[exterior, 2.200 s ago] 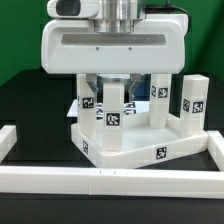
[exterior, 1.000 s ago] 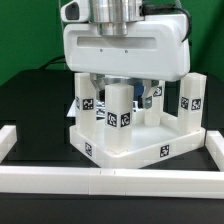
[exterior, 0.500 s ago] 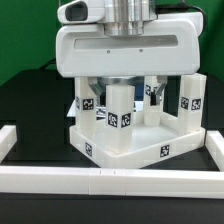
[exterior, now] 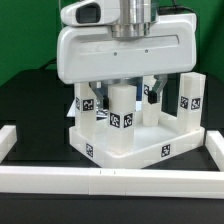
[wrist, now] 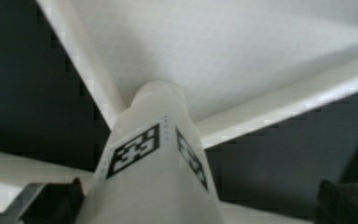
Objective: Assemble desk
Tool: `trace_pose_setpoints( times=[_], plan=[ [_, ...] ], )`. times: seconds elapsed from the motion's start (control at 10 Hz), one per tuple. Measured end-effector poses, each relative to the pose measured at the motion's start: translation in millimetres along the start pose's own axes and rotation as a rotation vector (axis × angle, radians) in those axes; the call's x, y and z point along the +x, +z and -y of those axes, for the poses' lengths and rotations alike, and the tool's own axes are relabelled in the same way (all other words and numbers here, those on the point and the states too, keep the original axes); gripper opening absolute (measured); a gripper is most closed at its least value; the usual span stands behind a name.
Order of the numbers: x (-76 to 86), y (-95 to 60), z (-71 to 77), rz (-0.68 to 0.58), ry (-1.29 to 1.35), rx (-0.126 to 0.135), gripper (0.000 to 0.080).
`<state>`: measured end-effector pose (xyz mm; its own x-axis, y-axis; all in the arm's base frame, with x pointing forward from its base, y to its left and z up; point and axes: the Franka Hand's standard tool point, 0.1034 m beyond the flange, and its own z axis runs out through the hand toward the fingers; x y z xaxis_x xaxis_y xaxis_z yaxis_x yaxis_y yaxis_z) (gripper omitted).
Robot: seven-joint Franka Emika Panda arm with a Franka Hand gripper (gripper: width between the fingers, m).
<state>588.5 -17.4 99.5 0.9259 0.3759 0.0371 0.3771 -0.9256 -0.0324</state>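
Note:
The white desk tabletop [exterior: 130, 152] lies on the black table with its raised rims up. Several white block legs with black-and-white markers stand upright in it: one at the front middle [exterior: 119, 112], one at the exterior view's left [exterior: 87, 101], one at the right [exterior: 190, 95], and one at the back [exterior: 158, 92] partly hidden by the hand. My gripper [exterior: 124, 88] hangs over the front middle leg. In the wrist view that leg [wrist: 155, 150] rises between the two dark fingers [wrist: 51, 200] with a gap only on the right. The gripper [wrist: 202, 200] is open.
Long white border rails run along the front [exterior: 100, 182] and up both sides [exterior: 7, 140] of the black table. A green backdrop [exterior: 25, 35] stands behind. The gripper's wide white body [exterior: 125, 50] hides the tops of the back legs.
The gripper body has shifted toward the exterior view's right and turned slightly above the legs. The tabletop and legs have turned slightly.

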Motion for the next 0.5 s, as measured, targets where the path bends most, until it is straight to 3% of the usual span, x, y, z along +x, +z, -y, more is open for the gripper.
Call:
trace_pose_setpoints(
  times=[0.4,0.5],
  plan=[
    [-3.2,0.2,-6.2,0.008,-0.206,-0.011,0.0649],
    [-3.2,0.2,-6.1,0.008,-0.195,-0.011,0.0592]
  ],
)
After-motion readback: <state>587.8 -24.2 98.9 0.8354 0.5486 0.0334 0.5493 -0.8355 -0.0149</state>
